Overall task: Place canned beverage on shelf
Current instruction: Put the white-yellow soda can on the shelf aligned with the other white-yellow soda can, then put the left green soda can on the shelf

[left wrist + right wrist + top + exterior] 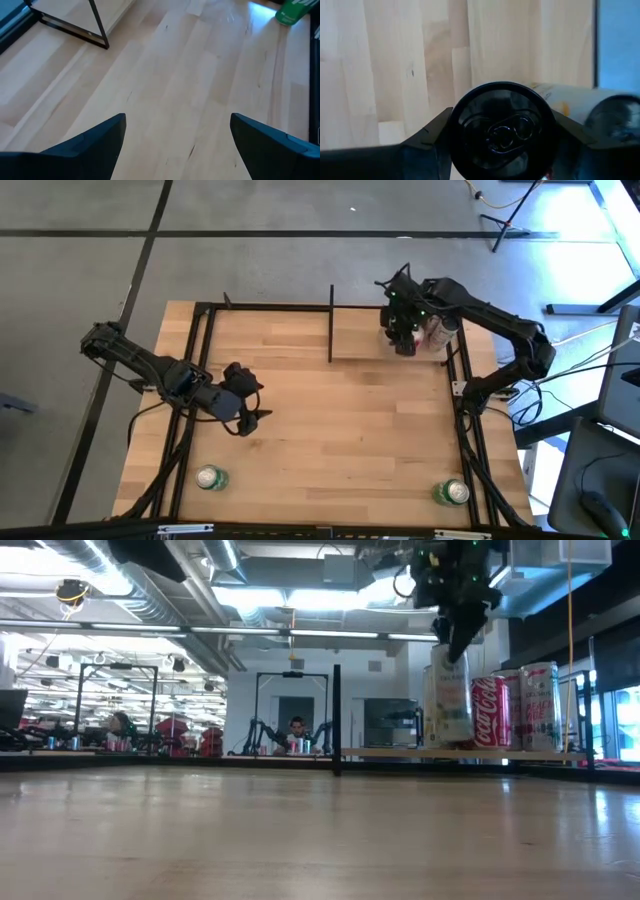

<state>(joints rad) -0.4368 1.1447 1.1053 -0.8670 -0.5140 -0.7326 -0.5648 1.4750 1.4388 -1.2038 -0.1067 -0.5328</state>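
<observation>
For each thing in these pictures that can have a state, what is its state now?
right gripper: over the shelf, jaws shut on a can.
held can: upright, on or just above the shelf board; contact unclear.
red can: standing upright on the shelf.
silver can: upright beside the red can.
shelf: holds cans at its right end.
left gripper: jaws open, empty, over the table.
two green cans: upright near the table's front edge.

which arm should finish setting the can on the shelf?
Right. Its claw already grips the can from above, over the shelf beside at least three other cans. The left claw is open, away at mid-table.
</observation>
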